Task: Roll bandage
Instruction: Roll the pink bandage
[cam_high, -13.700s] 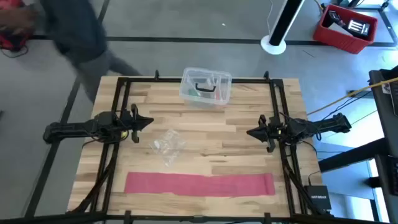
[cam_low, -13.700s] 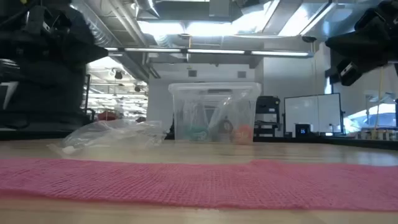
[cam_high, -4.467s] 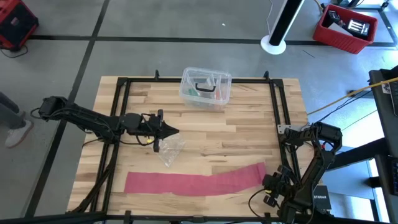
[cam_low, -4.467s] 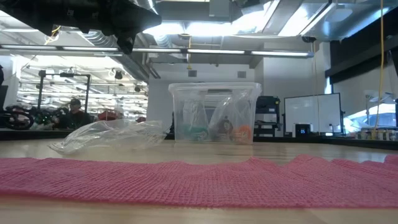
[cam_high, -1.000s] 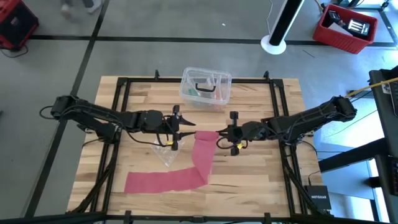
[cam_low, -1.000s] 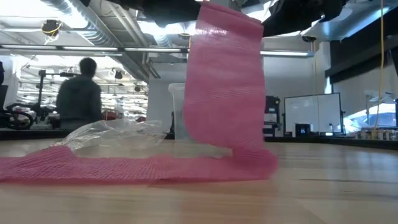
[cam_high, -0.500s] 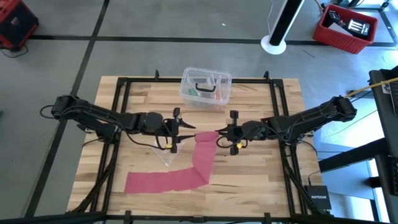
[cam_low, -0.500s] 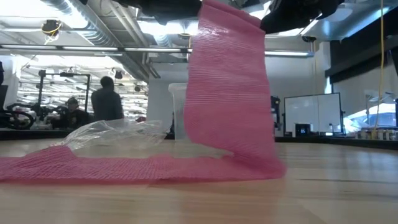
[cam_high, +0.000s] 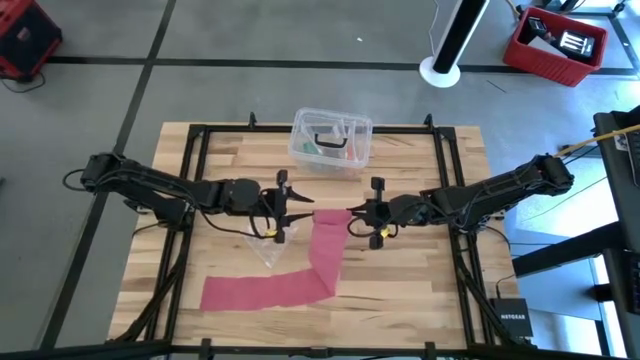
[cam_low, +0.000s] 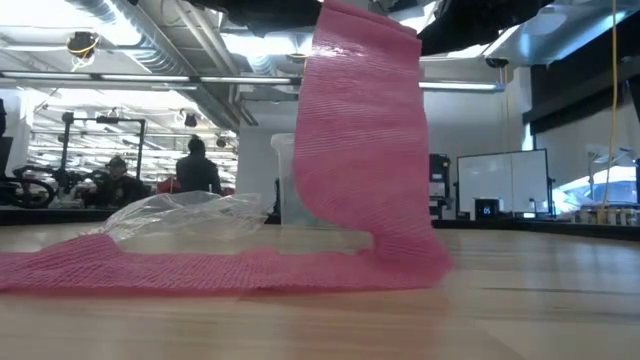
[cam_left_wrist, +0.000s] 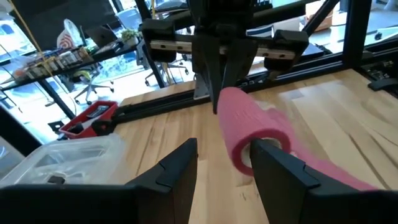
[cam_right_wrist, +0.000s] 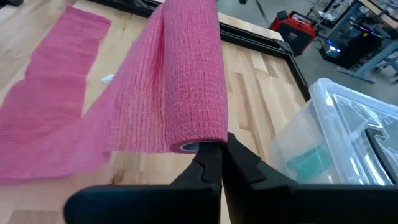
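The right gripper pinched the rolled end of the bandage above mid-tabletop; the left gripper, partly open, faced that roll. Only a few turns looked wound; most of the strip lay flat, unrolled.

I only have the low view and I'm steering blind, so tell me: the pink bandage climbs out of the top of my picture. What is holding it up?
Observer: The right gripper is shut on the bandage, pinching one end of a rolled-up part.
Operator: And the left one?
Observer: The left gripper is open, one finger at the core of the roll's other end, the other beside the roll, not closed on it.
Operator: How much is unrolled?
Observer: From above, the strip drops from the roll, bends, then lies flat toward the left arm's side.
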